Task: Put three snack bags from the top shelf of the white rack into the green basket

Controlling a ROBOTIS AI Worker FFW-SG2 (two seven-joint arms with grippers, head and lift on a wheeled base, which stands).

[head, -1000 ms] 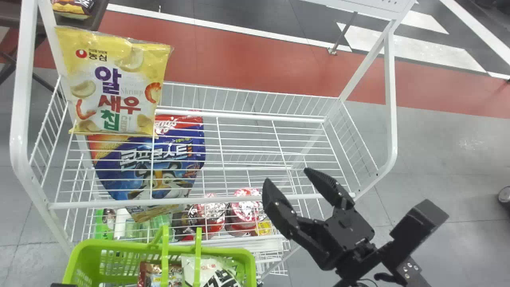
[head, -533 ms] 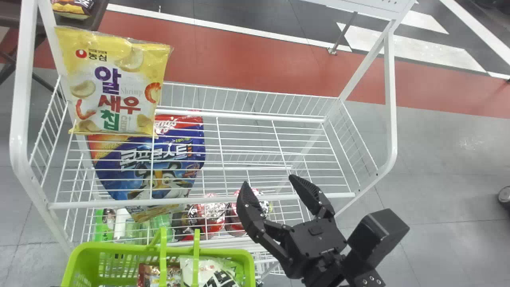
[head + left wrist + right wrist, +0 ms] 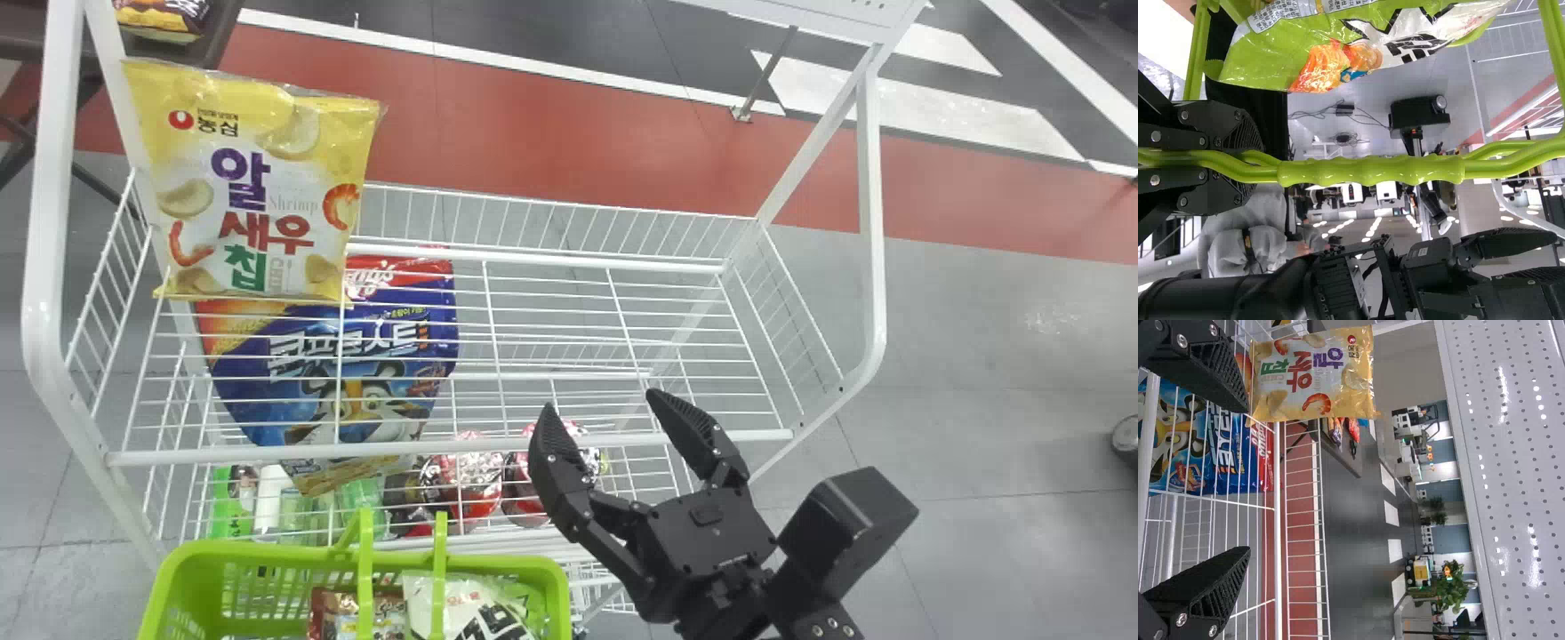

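Head view: likely our last pick; right gripper spread and empty, left gripper clasping the basket handle, we should reach for the yellow bag.

Yellow-and-white snack bag: standing upright, printed front showing, 10 o'clock in head view, at the 9 o'clock end of the white rack's top shelf. Green basket: 7 o'clock, handles raised. Two bags inside: brown-and-red bag, white-and-green bag at its 3 o'clock, black print on white.
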